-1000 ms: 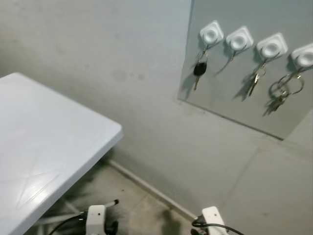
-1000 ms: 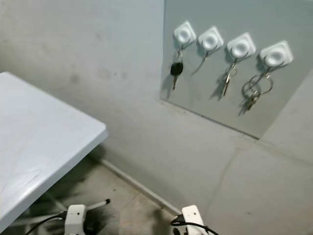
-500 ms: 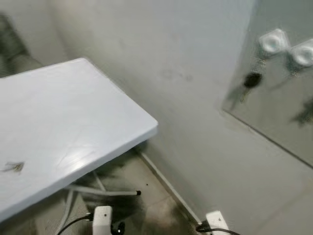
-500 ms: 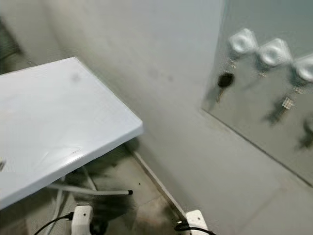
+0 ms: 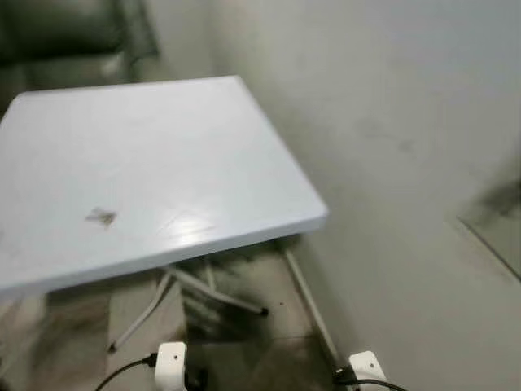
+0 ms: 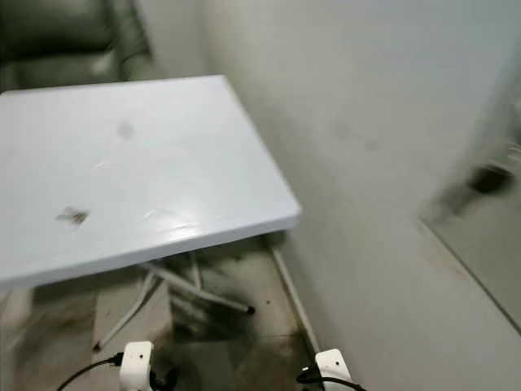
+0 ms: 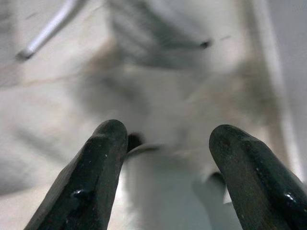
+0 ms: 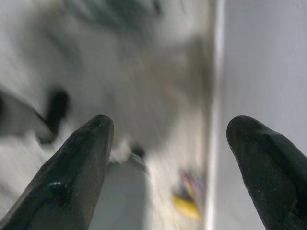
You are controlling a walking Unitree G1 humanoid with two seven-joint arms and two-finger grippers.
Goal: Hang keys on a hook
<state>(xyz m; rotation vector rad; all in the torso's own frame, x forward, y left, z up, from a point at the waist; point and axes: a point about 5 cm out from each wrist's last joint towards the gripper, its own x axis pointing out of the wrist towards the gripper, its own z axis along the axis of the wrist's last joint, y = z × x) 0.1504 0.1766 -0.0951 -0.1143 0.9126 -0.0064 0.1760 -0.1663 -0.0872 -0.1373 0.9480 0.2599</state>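
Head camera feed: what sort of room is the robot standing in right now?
Probably a plain utility corner or entryway indoors: a white folding table stands against a bare grey wall, over a scuffed tile floor, with a dark chair behind.

1. The keys (image 5: 101, 216) show as one small grey-brown clump, too blurred for single keys or a ring to be told apart.
2. The clump lies flat on the white table (image 5: 179, 138), toward the robot's left part of the top, a little back from the near edge and well away from the corner by the wall.
3. Nothing touches it; bare table top surrounds it on every side.
4. A dark key (image 6: 491, 177) shows as a smeared black blob on the wall side, to the robot's right, near the lower left corner of a grey panel (image 6: 480, 244). What it hangs from cannot be made out.
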